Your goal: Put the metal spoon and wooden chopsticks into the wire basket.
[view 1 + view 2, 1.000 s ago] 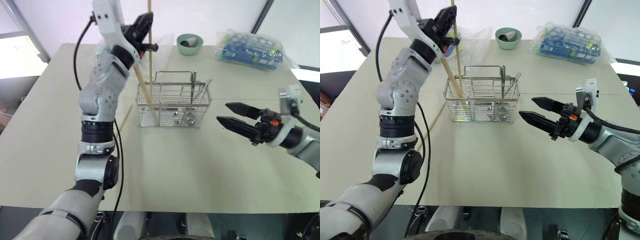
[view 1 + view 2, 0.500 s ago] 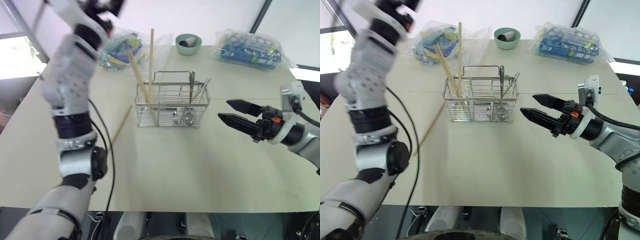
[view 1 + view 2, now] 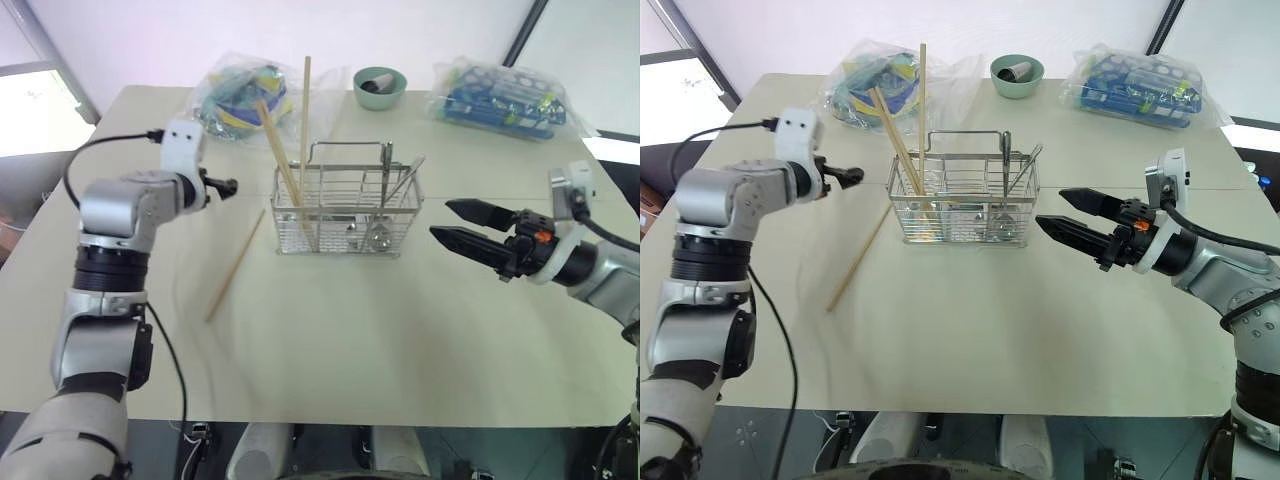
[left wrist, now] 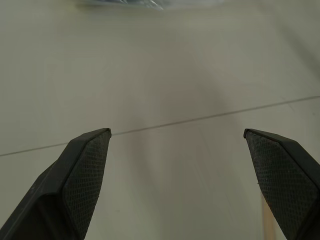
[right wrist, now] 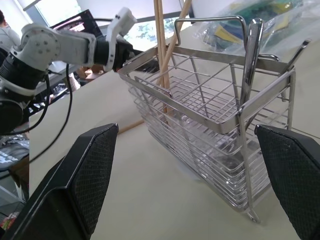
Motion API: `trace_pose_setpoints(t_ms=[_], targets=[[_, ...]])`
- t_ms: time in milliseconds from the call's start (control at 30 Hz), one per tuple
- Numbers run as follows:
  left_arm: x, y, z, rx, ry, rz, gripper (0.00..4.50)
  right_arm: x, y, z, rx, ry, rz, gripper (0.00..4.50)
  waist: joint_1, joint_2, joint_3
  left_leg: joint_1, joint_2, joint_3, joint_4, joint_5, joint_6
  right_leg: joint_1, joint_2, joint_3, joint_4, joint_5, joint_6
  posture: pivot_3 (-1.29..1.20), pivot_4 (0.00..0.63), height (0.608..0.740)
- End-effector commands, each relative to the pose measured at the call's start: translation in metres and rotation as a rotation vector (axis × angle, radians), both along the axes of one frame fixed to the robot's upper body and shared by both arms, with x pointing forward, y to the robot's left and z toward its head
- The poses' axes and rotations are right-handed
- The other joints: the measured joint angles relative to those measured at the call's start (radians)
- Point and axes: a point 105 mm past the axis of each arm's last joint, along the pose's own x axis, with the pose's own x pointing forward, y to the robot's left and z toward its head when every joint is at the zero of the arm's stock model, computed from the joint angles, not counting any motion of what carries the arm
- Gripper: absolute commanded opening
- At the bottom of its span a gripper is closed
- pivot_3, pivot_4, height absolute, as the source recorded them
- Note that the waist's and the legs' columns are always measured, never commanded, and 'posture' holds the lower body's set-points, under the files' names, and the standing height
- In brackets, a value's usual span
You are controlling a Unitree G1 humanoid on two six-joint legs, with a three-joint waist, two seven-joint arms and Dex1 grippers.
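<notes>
From the head views, one wire basket (image 3: 346, 212) stands upright on the pale bench (image 3: 330, 330), a little far of centre, with three wooden chopsticks (image 3: 303, 120) leaning in its left end and rising well above the rim. A fourth chopstick (image 3: 235, 265) lies flat on the bench just left of the basket, apart from it. At the basket's right end stand metal utensils, among them the metal spoon (image 3: 383, 170), its handle up; their exact number is hard to tell. Along the far edge sit two clear plastic bags (image 3: 238, 88) of coloured items, one left and one right, and one green bowl (image 3: 379, 87) between them; no writing is readable. The near half of the bench is bare. The left gripper (image 3: 222, 186) hovers left of the basket, and the right gripper (image 3: 455, 223) hovers to its right, both apart from it. In the left wrist view the left gripper's fingers (image 4: 85, 170) stand wide apart over bare bench, empty. In the right wrist view the right gripper's fingers (image 5: 92, 170) are likewise spread wide and empty, facing the basket.
</notes>
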Motion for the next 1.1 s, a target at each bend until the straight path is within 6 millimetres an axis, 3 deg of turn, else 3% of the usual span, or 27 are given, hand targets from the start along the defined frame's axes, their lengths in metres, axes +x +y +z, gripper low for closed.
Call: trace_pose_setpoints(t_ms=[33,167,300,500,600,800,833,933,1033,1100], targets=[[-0.006,-0.015,-0.006,0.016,0.015,-0.079,4.47,-0.002,0.001,0.010,-0.008,-0.051,0.004,4.50,-0.001,0.000,0.000,0.000,0.000,0.000,0.000,0.000,0.000,0.000,0.000,0.000,0.000,0.000,0.000,0.00,0.150,0.697],[-0.011,-0.025,-0.029,0.030,0.095,-0.129,4.47,-0.003,0.000,0.009,-0.006,-0.049,-0.010,4.50,0.000,0.000,0.000,0.000,0.000,0.000,0.001,0.000,0.000,0.000,-0.001,0.000,0.000,0.000,0.000,0.00,0.150,0.697],[-0.013,-0.023,-0.054,0.047,0.193,-0.123,4.47,-0.004,0.000,0.008,0.000,-0.052,-0.021,4.50,0.002,0.000,0.000,0.001,0.000,0.000,0.001,0.000,0.000,0.001,-0.001,0.000,0.000,0.000,0.000,0.00,0.150,0.697],[-0.013,-0.028,-0.061,0.043,0.219,-0.167,4.47,-0.006,-0.001,0.006,0.004,-0.048,-0.033,4.50,0.002,0.003,-0.002,0.002,0.000,0.000,0.001,0.000,0.000,0.002,-0.001,0.000,-0.001,0.000,-0.001,0.00,0.150,0.697],[-0.011,-0.032,-0.058,0.033,0.196,-0.188,3.61,-0.007,-0.001,0.006,0.003,-0.048,-0.036,4.50,0.002,0.004,-0.002,0.002,0.000,0.000,0.001,0.000,0.000,0.003,-0.001,0.000,-0.001,0.000,0.000,0.00,0.150,0.697],[-0.006,-0.026,-0.048,0.009,0.153,-0.147,0.59,-0.007,-0.001,0.006,0.002,-0.050,-0.037,4.50,0.003,0.004,-0.002,0.002,-0.001,0.000,0.001,0.000,0.000,0.003,-0.002,0.000,-0.001,0.000,0.000,0.00,0.150,0.697],[-0.004,-0.023,-0.045,0.002,0.132,-0.130,0.08,-0.007,-0.001,0.007,-0.001,-0.052,-0.034,4.50,0.002,0.003,-0.002,0.002,-0.001,0.000,0.001,0.000,0.000,0.003,-0.002,0.000,-0.001,0.000,0.000,0.00,0.150,0.697],[0.009,-0.010,-0.028,-0.010,0.022,-0.043,0.03,-0.007,0.001,0.008,-0.005,-0.057,-0.022,4.50,0.002,0.003,-0.002,0.002,-0.001,0.000,0.001,0.000,0.000,0.003,-0.002,0.000,-0.001,0.000,0.000,0.00,0.150,0.697],[0.030,0.015,0.030,-0.130,-0.280,0.108,0.03,-0.009,0.004,0.011,-0.017,-0.064,0.007,4.50,0.001,0.002,-0.001,0.001,0.000,0.000,0.001,0.000,0.000,0.002,-0.001,0.000,-0.001,0.000,0.000,0.00,0.150,0.697],[0.033,0.034,0.068,-0.266,-0.441,0.192,0.03,-0.013,0.007,0.012,-0.030,-0.068,0.038,4.50,0.002,0.001,-0.001,0.000,0.000,0.000,0.001,0.000,0.000,0.001,-0.001,-0.001,-0.001,0.001,0.000,0.00,0.150,0.697]])
